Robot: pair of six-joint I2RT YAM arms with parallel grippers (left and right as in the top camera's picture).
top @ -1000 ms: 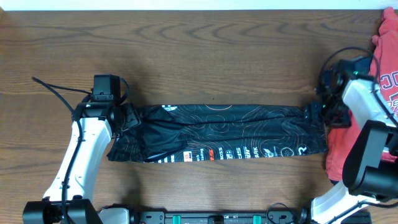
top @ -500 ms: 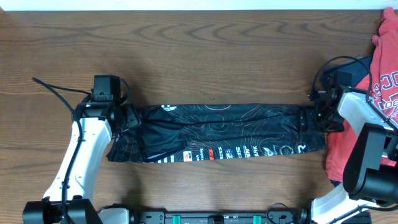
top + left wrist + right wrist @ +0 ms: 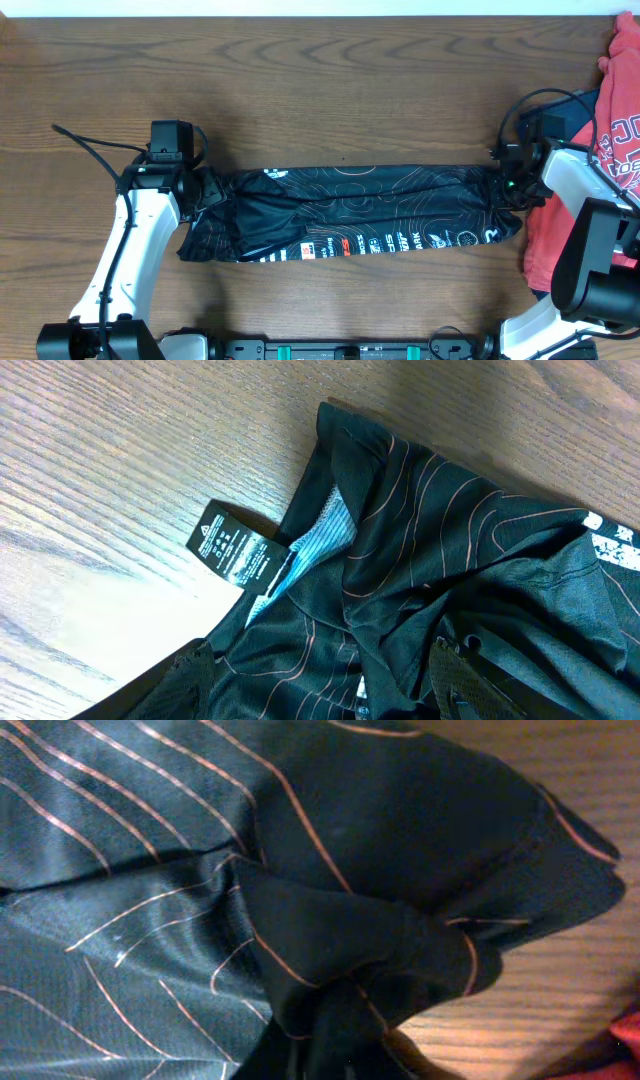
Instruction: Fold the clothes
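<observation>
The clothes, a black jersey (image 3: 350,210) with thin orange lines and white lettering, lie folded in a long strip across the table. My left gripper (image 3: 205,190) sits at the strip's left end. In the left wrist view it (image 3: 325,682) is open, its fingers (image 3: 185,680) wide apart with bunched fabric and a black label (image 3: 232,548) in front. My right gripper (image 3: 505,185) is at the right end. In the right wrist view it (image 3: 335,1055) is shut on a gathered pinch of the jersey (image 3: 330,940), and dark cloth hides its fingertips.
A red garment (image 3: 620,90) lies at the right edge of the table and runs down under my right arm (image 3: 545,250). A black cable (image 3: 90,150) loops out to the left of my left arm. Bare wood (image 3: 330,80) lies beyond the jersey.
My right gripper has moved a little down and left onto the jersey's right end and shut on it, bunching that end. The left arm has stayed put.
</observation>
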